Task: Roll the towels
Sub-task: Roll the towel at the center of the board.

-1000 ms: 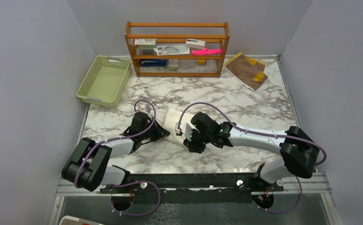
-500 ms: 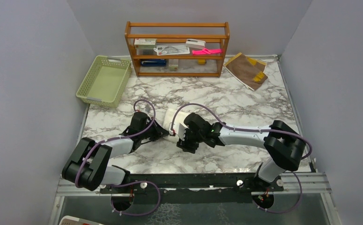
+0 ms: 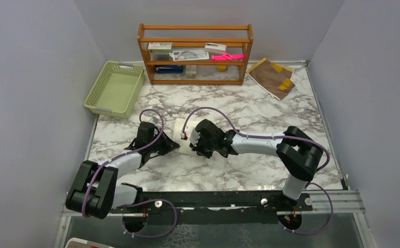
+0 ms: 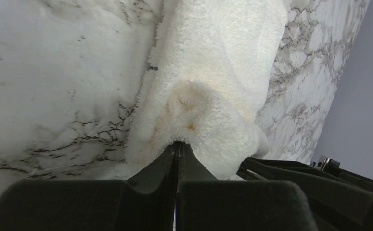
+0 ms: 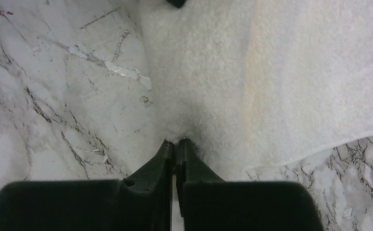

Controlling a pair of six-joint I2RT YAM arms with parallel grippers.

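Observation:
The cream-white towel [image 3: 181, 135] lies partly rolled on the marble table [image 3: 249, 111], between my two grippers. My left gripper [image 3: 172, 145] is shut on its left end; in the left wrist view the jaws [image 4: 176, 144] pinch the fluffy towel [image 4: 223, 72]. My right gripper [image 3: 193, 143] is shut on its right edge; in the right wrist view the jaws [image 5: 175, 142] pinch the towel [image 5: 271, 72]. The brown towel with mustard-yellow trim [image 3: 272, 76] lies flat at the back right, far from both grippers.
A wooden shelf [image 3: 195, 53] with small items stands at the back centre. A green basket [image 3: 114, 89] sits at the back left. Grey walls close in both sides and the back.
Both grippers have moved left, the left one only slightly and the right one also away from the arm bases, carrying the cream towel. The towel is now more bunched into a shorter roll. The right arm has stretched further left.

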